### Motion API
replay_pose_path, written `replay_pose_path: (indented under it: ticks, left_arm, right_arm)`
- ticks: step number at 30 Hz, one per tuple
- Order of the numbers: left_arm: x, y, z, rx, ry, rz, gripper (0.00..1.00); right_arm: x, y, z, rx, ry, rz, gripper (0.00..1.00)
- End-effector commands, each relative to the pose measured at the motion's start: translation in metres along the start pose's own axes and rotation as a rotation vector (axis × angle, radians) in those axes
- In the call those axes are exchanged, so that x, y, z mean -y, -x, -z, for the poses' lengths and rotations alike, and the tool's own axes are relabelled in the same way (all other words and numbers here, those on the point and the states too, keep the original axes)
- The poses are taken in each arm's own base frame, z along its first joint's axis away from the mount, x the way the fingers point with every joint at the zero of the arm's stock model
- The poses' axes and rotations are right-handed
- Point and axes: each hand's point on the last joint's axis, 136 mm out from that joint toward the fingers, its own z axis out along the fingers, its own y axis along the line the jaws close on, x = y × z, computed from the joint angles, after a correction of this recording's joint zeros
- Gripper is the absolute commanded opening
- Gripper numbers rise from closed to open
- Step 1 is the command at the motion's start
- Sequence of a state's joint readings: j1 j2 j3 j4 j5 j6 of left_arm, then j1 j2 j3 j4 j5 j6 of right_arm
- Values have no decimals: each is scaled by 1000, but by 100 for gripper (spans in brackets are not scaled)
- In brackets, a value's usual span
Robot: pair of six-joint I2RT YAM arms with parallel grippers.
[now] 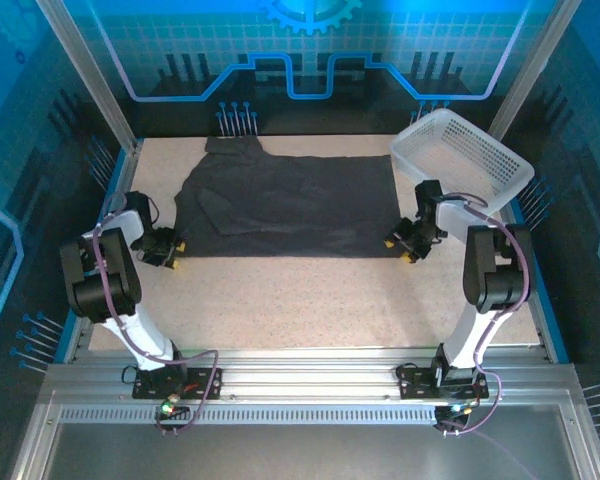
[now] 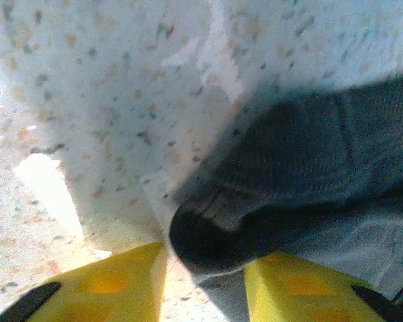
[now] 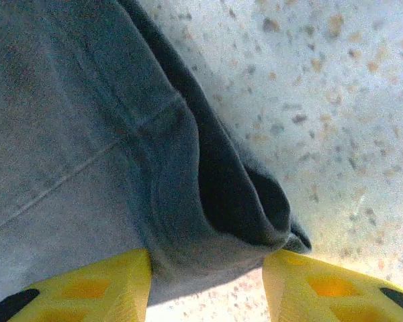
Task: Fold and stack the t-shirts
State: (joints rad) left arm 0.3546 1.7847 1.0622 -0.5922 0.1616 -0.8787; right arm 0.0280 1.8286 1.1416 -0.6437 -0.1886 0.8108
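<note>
Yellow fingers (image 2: 121, 288) of the left gripper (image 1: 175, 255) sit low at the near left corner of a dark charcoal-grey t-shirt (image 1: 290, 205). From the wrist view, a rolled bunch of hem lies between the parted fingers. I cannot tell whether they pinch it or only straddle it. The right gripper (image 1: 400, 248) is at the shirt's near right corner, with a doubled fold of hem between its parted fingers. Its grip is equally unclear. The shirt lies spread mostly flat across the middle of the speckled beige table (image 1: 300, 300), with soft creases on its left half and a sleeve reaching the far edge. At the far right corner, a white lattice basket (image 1: 460, 150) rests tilted, its mesh floor showing, just beside the shirt.
</note>
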Motion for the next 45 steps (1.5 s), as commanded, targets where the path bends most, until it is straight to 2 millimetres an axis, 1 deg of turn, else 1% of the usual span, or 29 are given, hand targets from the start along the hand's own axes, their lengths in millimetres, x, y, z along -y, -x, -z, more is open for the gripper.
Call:
replay_pose_path:
  ticks: [1, 2, 4, 5, 6, 7, 10, 13, 16, 18, 21, 23, 25, 27, 28, 29, 30, 31, 32, 33, 34, 36, 37, 38, 39, 41, 43, 44, 45]
  left_arm:
    - [13, 18, -3, 36, -15, 12, 26]
    - [14, 20, -4, 41, -14, 15, 18]
    - [13, 23, -4, 57, -2, 15, 3]
    - [10, 25, -2, 70, 5, 21, 0]
    - [7, 25, 1, 79, 12, 27, 0]
    - [4, 25, 5, 90, 13, 33, 0]
    - [-7, 21, 20, 117, 9, 49, 0]
    - [-22, 14, 39, 158, 16, 48, 0]
    - [-47, -4, 50, 169, 30, 77, 0]
    - [-69, -17, 57, 189, 54, 106, 0]
    - [-106, -37, 61, 194, 112, 178, 0]
    - [-125, -48, 55, 181, 147, 220, 0]
    - [-139, -55, 47, 176, 160, 259, 0]
    - [-146, -58, 46, 184, 163, 292, 0]
    - [-149, -59, 47, 194, 162, 307, 5]
    - [-151, -59, 48, 199, 163, 317, 15]
    - [-151, -59, 51, 203, 162, 324, 23]
    - [-151, -60, 54, 205, 161, 329, 32]
    - [-147, -60, 58, 205, 149, 330, 38]
    - [-142, -60, 62, 204, 128, 326, 42]
    - [-134, -62, 69, 205, 103, 312, 43]
    - [-111, -68, 85, 229, 54, 260, 47]
    - [-98, -75, 93, 239, 33, 223, 52]
    - [-85, -86, 97, 232, 14, 191, 55]
    - [-77, -96, 97, 212, 5, 180, 57]
    - [-65, -122, 88, 143, -9, 167, 62]
    - [-59, -141, 72, 83, -30, 178, 63]
    - [-54, -149, 64, 55, -51, 186, 63]
    - [-52, -155, 58, 37, -46, 198, 64]
  right_arm:
    - [-1, 4, -6, -5, -53, -22, 45]
    - [0, 5, -8, -5, -71, -21, 41]
    - [1, 8, -7, 11, -97, -13, 24]
    - [2, 10, -5, 22, -112, -9, 12]
    - [4, 11, -2, 32, -131, -1, 4]
    - [5, 12, 2, 47, -146, 9, 0]
    - [5, 13, 19, 92, -171, 61, 0]
    - [9, 6, 40, 130, -204, 113, 0]
    - [20, -10, 52, 134, -218, 116, 0]
    - [33, -24, 56, 131, -232, 98, 0]
    - [60, -42, 58, 128, -279, 76, 0]
    - [74, -51, 53, 117, -304, 68, 0]
    - [83, -59, 43, 89, -316, 63, 0]
    - [89, -64, 33, 58, -329, 55, 1]
    - [90, -65, 29, 42, -333, 51, 11]
    - [90, -65, 28, 30, -336, 53, 23]
    - [87, -64, 29, 33, -333, 57, 32]
    - [83, -61, 34, 47, -330, 70, 41]
    - [74, -56, 42, 79, -321, 100, 46]
    - [66, -52, 50, 113, -316, 136, 49]
    - [52, -48, 61, 159, -304, 189, 52]
    - [20, -46, 77, 218, -238, 298, 57]
    - [-2, -50, 81, 225, -170, 362, 59]
    - [-27, -58, 81, 211, -74, 429, 60]
    - [-49, -68, 80, 185, 24, 481, 61]
    - [-96, -98, 77, 88, 244, 584, 60]
    - [-133, -129, 81, 8, 417, 682, 61]
    - [-147, -145, 84, -30, 478, 727, 62]
    - [-156, -156, 85, -63, 512, 752, 63]
